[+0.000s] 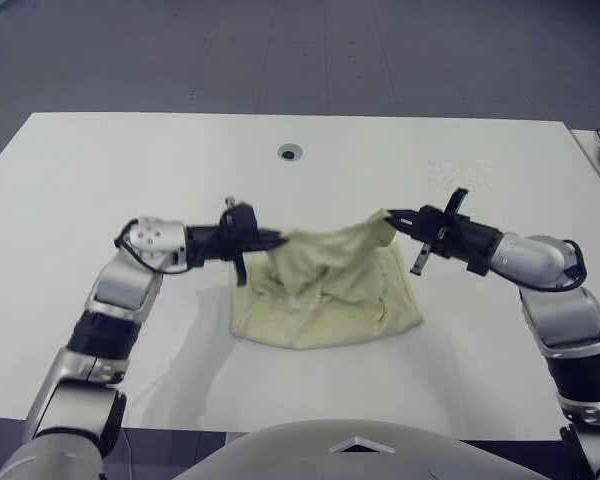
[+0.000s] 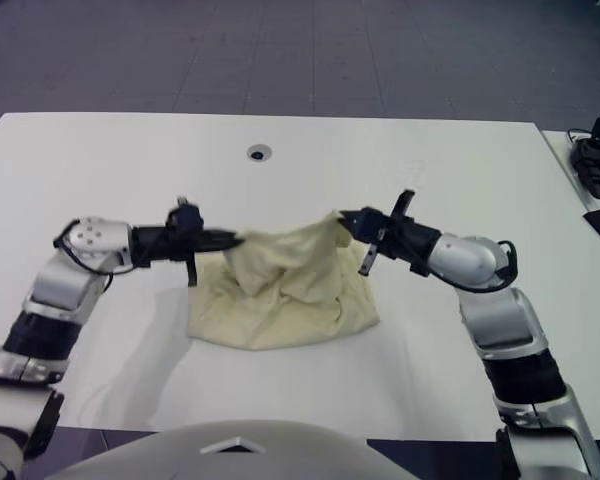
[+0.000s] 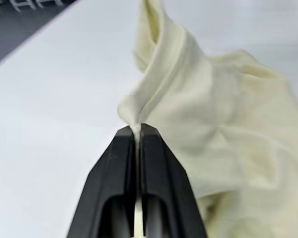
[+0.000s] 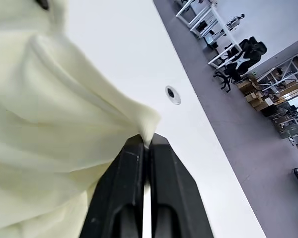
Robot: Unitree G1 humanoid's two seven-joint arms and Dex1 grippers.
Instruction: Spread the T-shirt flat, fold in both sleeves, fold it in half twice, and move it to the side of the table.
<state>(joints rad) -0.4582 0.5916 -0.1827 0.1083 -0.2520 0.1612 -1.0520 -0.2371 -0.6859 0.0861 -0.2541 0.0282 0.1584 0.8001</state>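
A pale yellow T-shirt (image 1: pixel 325 285) hangs bunched between my two grippers above the middle of the white table (image 1: pixel 100 180), its lower part resting crumpled on the tabletop. My left gripper (image 1: pixel 280 240) is shut on the shirt's left upper corner; the left wrist view shows cloth (image 3: pixel 198 99) pinched between the black fingers (image 3: pixel 114 178). My right gripper (image 1: pixel 395 218) is shut on the right upper corner, with a fold of T-shirt (image 4: pixel 54 99) clamped at the fingertips (image 4: pixel 161 163). Both corners are lifted off the table.
A round cable hole (image 1: pixel 290 152) lies in the table behind the shirt. Bare tabletop extends left, right and behind. Dark objects (image 2: pixel 590 150) lie past the table's right edge. Grey floor lies beyond the far edge.
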